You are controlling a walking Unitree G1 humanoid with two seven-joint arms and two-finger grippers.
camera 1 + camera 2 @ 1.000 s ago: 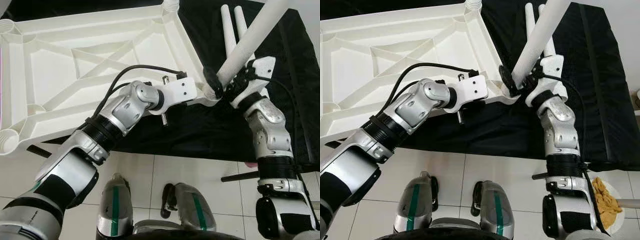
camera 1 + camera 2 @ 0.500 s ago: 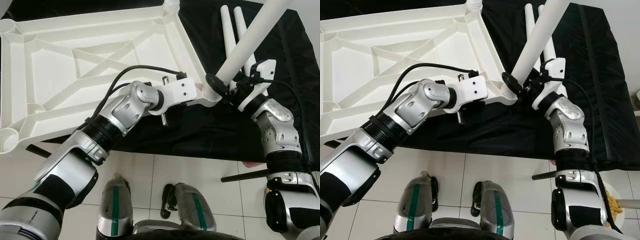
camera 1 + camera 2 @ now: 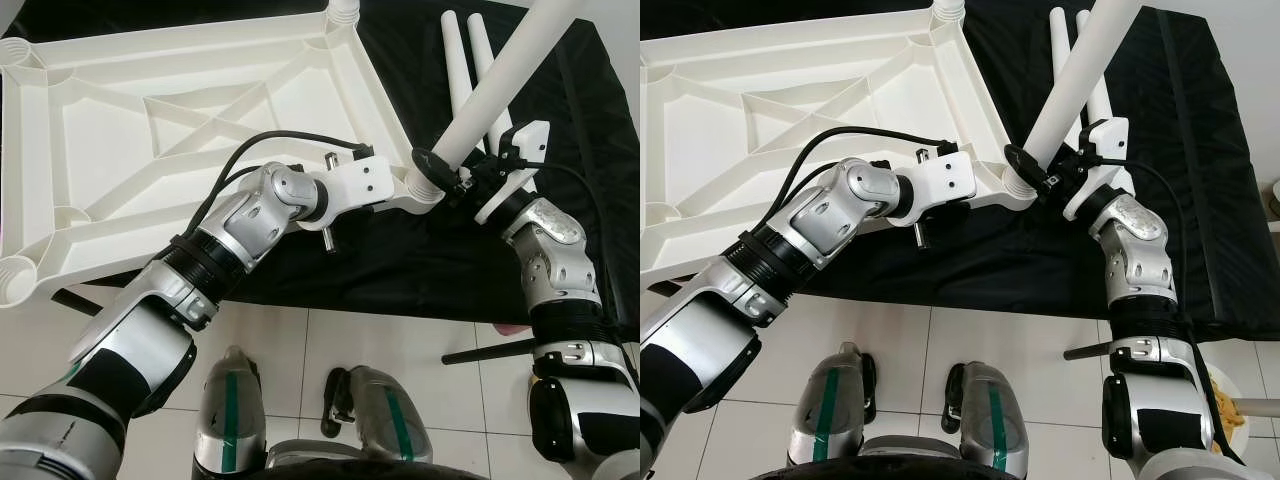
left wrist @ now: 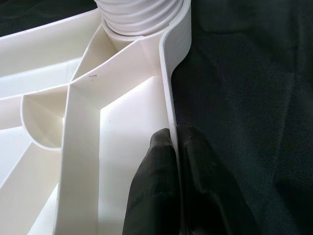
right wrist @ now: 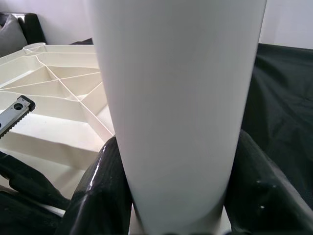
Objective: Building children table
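The white ribbed tabletop (image 3: 150, 130) lies upside down on a black cloth. My left gripper (image 4: 176, 147) is shut on its thin side rim (image 4: 168, 93), just short of the near right corner socket (image 3: 425, 190). A white table leg (image 3: 500, 80) stands tilted in that socket. My right gripper (image 3: 455, 175) is shut around the leg's lower end, one black finger (image 5: 105, 186) on each side of it. Two more white legs (image 3: 462, 70) lie on the cloth behind it.
The black cloth (image 3: 400, 260) covers a low surface whose front edge meets the tiled floor (image 3: 350, 340). My feet (image 3: 375, 415) stand on the tiles. A black rod (image 3: 480, 352) lies at the right, and a crumpled yellow cloth on a round white thing sits at the lower right.
My right wrist has turned around the leg and the forearm has swung to the right. The leg stays in the socket. The left gripper has not moved.
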